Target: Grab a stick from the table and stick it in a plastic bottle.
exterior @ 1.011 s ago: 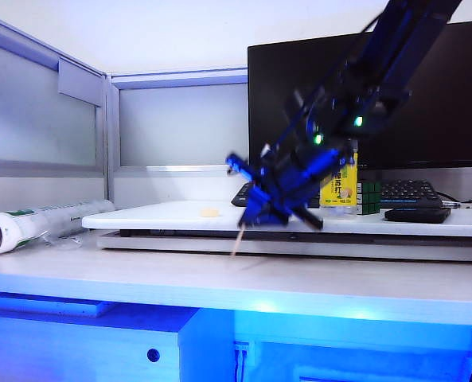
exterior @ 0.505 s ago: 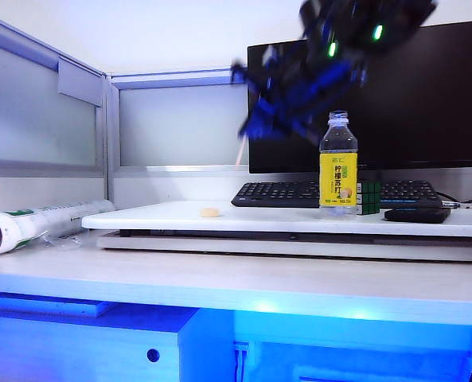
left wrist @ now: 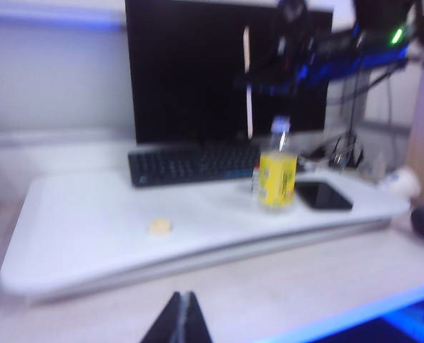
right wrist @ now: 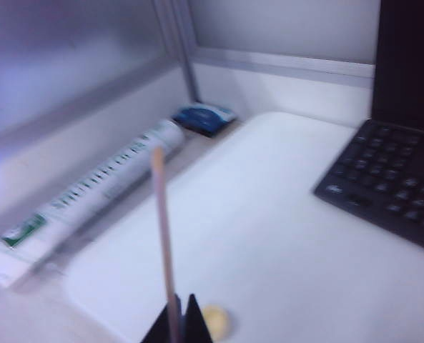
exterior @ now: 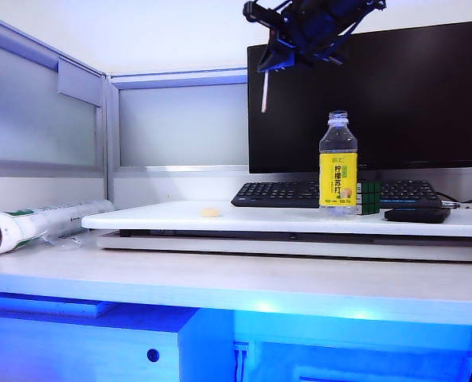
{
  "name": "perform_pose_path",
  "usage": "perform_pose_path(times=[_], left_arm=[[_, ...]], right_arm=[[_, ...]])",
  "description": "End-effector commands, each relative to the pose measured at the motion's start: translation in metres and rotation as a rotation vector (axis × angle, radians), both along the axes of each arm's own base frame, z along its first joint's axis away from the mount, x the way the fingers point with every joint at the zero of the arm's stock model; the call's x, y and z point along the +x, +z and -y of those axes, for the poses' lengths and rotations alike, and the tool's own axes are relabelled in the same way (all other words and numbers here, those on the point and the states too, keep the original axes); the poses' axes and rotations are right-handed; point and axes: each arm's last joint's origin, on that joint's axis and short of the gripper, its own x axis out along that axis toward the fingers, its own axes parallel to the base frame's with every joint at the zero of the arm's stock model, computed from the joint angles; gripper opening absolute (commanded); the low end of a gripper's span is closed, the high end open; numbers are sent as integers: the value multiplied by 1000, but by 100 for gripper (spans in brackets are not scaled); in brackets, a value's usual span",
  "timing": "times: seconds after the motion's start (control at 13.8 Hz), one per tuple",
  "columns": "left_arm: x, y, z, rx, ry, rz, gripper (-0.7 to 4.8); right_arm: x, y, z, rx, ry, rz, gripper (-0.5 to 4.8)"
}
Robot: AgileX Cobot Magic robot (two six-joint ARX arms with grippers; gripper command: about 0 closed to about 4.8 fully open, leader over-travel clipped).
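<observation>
My right gripper hangs high above the table, in front of the monitor, and is shut on the stick, a thin pale strip that points down from it. That stick is up and to the left of the plastic bottle, well above its open neck. The bottle, clear with a yellow label, stands upright on the white raised board. In the right wrist view the stick runs out from the shut gripper. My left gripper is shut and empty, low over the desk front, facing the bottle.
A keyboard and a black monitor stand behind the bottle. A puzzle cube and a black phone lie to its right. A small yellowish piece rests on the board. A white rolled tube lies at the left.
The right arm has risen from board level to high in front of the monitor, carrying the stick. The stick has turned from slanted to nearly upright.
</observation>
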Motion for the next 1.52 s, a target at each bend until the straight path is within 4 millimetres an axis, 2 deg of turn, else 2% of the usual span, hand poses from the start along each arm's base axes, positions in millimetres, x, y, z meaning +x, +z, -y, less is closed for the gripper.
perform_pose_path(times=[0.07,0.51,0.58,0.87,1.23,1.52], left_arm=[[-2,6,1,-2,-42,53,-5],[-3,7,1,-1,-52,63,-5],[-3,8,1,2,-59,72,-5],[-4,9,2,7,-69,91,-5],[-5,11,2,9,-70,114,-5],[-5,12,2,0,-72,116,-5]], right_arm=[[-1,15,8,-44,-54,91,-9],[8,36,33,-57,-135,142,-9],[11,40,43,-61,-162,150,-9],[14,40,56,-131,-195,175,-9],[16,38,61,-186,-240,182,-9],[21,30,68,-205,-261,137,-9]])
